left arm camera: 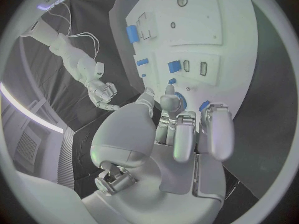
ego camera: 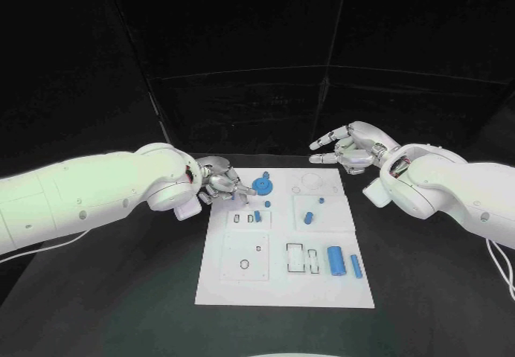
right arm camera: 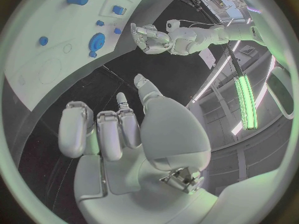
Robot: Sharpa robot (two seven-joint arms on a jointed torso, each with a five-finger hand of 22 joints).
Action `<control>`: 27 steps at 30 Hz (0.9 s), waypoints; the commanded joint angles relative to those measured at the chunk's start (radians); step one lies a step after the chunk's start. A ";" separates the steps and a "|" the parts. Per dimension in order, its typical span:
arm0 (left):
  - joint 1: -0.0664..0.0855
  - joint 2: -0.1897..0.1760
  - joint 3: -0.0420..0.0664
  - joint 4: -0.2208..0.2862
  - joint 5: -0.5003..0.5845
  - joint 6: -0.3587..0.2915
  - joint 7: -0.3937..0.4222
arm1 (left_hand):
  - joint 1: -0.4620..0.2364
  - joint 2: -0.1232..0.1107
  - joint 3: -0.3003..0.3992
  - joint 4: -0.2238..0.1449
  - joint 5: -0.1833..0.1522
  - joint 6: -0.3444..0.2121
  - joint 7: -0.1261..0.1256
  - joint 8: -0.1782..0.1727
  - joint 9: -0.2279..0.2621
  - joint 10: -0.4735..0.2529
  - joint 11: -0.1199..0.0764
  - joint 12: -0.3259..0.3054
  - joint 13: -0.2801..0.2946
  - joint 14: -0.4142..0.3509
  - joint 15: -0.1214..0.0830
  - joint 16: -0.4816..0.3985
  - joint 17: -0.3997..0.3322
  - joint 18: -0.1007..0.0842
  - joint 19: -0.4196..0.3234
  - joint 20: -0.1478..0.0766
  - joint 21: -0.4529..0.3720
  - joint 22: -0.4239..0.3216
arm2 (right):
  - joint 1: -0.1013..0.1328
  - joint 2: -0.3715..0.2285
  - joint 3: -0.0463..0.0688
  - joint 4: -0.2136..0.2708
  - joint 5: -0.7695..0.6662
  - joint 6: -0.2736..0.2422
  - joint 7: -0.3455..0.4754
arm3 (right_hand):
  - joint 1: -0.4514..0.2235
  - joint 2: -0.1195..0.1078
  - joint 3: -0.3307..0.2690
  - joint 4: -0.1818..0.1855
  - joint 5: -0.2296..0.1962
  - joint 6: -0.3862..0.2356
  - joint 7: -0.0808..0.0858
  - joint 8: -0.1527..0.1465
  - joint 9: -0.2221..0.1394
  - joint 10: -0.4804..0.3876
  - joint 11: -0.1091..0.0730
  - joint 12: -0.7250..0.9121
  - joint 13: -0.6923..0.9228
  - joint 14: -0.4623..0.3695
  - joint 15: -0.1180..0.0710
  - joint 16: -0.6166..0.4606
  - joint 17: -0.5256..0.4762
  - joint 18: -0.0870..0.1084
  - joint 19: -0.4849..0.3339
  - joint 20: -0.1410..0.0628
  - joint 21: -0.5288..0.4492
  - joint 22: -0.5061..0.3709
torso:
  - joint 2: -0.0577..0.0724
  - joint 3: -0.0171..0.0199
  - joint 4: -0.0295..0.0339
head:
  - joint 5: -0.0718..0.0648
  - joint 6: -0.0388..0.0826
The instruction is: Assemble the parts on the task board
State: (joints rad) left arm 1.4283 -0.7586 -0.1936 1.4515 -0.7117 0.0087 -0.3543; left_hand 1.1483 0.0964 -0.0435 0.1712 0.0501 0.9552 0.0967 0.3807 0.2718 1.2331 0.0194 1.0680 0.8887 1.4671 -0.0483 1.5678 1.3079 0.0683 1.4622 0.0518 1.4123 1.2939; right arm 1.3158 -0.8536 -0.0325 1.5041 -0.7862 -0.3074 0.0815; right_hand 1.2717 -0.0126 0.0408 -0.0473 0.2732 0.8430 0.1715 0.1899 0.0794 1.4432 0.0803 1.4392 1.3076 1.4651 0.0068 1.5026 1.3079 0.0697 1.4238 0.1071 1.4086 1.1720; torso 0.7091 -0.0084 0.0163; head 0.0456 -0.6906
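blue cylinder [ego camera: 336, 261] near — left hand [ego camera: 223, 182] near round part [ego camera: 264, 185].

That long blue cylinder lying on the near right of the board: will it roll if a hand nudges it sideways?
Probably. The blue cylinder looks round and lies flat on the smooth task board, so a sideways nudge would likely roll it. It looks rigid and light. Both hands are elsewhere.

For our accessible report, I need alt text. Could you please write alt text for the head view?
A white task board lies on a black table between two white robot arms. The left robot hand is at the board's far left corner, beside a round blue part; the right robot hand hangs open beyond the far right corner. More blue parts, including a blue cylinder, sit on the board.
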 commanded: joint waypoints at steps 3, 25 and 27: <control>0.010 0.052 -0.018 -0.029 -0.153 0.093 -0.116 | -0.051 -0.009 -0.046 0.046 -0.002 0.005 -0.013 0.051 0.035 0.087 -0.012 0.163 0.190 0.104 -0.013 0.003 0.263 -0.022 0.051 -0.010 0.016 0.021 | 0.003 0.013 0.001 -0.016 0.022 0.015 0.013 | 0.003 0.009 -0.001 -0.003 0.004 0.005 -0.002 0.008 -0.002 -0.009 0.001 -0.007 0.089 0.070 -0.006 -0.004 0.113 0.006 -0.006 -0.003 -0.007 -0.002 | -0.010 0.0064 -0.0019 | -0.004 -0.009; 0.021 0.180 -0.043 -0.098 -0.181 0.144 -0.233 | -0.069 0.007 -0.161 0.100 -0.003 -0.058 -0.033 0.213 0.192 0.103 -0.029 0.239 0.279 0.104 -0.027 0.003 0.263 -0.028 0.052 -0.022 0.044 0.066 | 0.004 0.045 0.001 -0.052 -0.003 0.015 0.003 | 0.003 0.013 -0.007 -0.004 0.029 0.008 -0.005 0.019 -0.003 -0.009 -0.002 -0.008 0.087 0.069 -0.008 -0.007 0.109 0.006 -0.006 -0.006 -0.011 -0.005 | -0.006 0.0031 -0.0006 | -0.006 -0.023; 0.021 0.186 -0.043 -0.105 -0.181 0.152 -0.234 | -0.068 0.008 -0.161 0.100 -0.003 -0.059 -0.033 0.214 0.194 0.102 -0.029 0.239 0.279 0.104 -0.027 0.003 0.263 -0.028 0.053 -0.023 0.045 0.067 | 0.004 0.047 0.001 -0.053 -0.005 0.016 0.002 | 0.003 0.013 -0.008 -0.004 0.032 0.008 -0.005 0.020 -0.003 -0.009 -0.002 -0.008 0.086 0.070 -0.009 -0.007 0.109 0.006 -0.006 -0.006 -0.011 -0.005 | -0.006 0.0026 -0.0008 | -0.006 -0.024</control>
State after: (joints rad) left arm 1.4470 -0.5737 -0.2365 1.3508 -0.8786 0.1223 -0.5662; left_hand 1.0818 0.0945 -0.1985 0.2703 0.0501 0.9039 0.0622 0.5927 0.4651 1.3330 -0.0090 1.3014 1.1678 1.4669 -0.0696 1.5678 1.3077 0.0537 1.4649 0.0346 1.4563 1.3079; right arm 1.3168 -0.8071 -0.0324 1.4526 -0.7834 -0.2992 0.0798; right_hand 1.2755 -0.0088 0.0380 -0.0500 0.3021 0.8465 0.1680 0.2053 0.0775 1.4396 0.0767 1.4353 1.3076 1.4651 0.0068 1.5011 1.3076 0.0697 1.4204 0.1036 1.4048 1.1680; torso 0.7030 -0.0049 0.0159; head 0.0390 -0.7127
